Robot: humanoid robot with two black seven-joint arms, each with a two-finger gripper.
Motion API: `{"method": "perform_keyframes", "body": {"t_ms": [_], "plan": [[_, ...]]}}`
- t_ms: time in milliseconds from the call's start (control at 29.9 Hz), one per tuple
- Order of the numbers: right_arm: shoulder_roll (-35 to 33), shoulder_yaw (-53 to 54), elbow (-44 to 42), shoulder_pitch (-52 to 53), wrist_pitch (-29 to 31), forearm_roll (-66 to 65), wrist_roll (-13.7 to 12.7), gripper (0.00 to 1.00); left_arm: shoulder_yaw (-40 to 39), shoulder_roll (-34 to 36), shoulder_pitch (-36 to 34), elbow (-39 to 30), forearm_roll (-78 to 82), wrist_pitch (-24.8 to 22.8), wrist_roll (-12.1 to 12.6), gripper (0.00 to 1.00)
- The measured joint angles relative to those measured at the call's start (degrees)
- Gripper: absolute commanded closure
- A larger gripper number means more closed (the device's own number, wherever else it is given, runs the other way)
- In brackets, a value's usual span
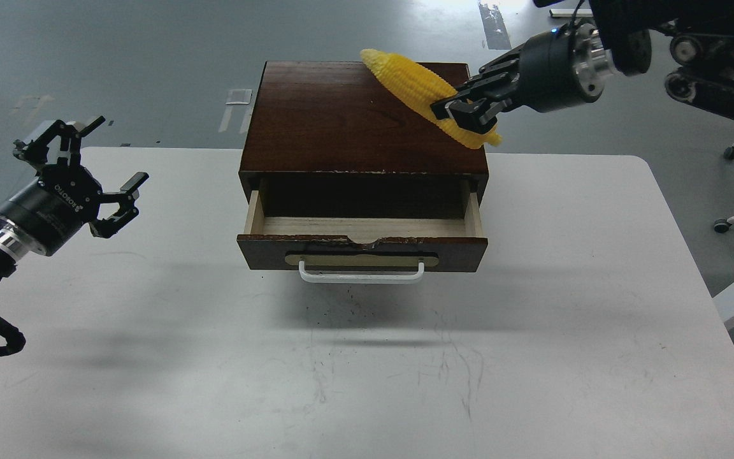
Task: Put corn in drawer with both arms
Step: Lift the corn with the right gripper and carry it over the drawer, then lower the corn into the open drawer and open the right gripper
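Note:
The yellow corn (415, 86) hangs tilted in the air over the right part of the dark brown box's top (354, 118). My right gripper (462, 111) is shut on the corn's thick end and reaches in from the upper right. The drawer (362, 237) stands pulled open below, its pale wood inside empty, with a white bar handle (360, 274) on its dark front. My left gripper (90, 169) is open and empty above the table's left side, well left of the box.
The box stands at the back middle of a white table (367, 357). A chair's wheeled base (733, 220) stands off the table's right edge. Grey floor lies behind the table.

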Motion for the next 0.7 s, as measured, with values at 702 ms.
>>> {"method": "perform_keyframes", "body": {"t_ms": [702], "plan": [[19.4, -14.4, -2.9, 1.2, -13.4, -4.4, 0.0, 0.9, -0.2, 0.5, 0.3, 0.0, 0.0, 0.0, 0.0, 0.01]]}}
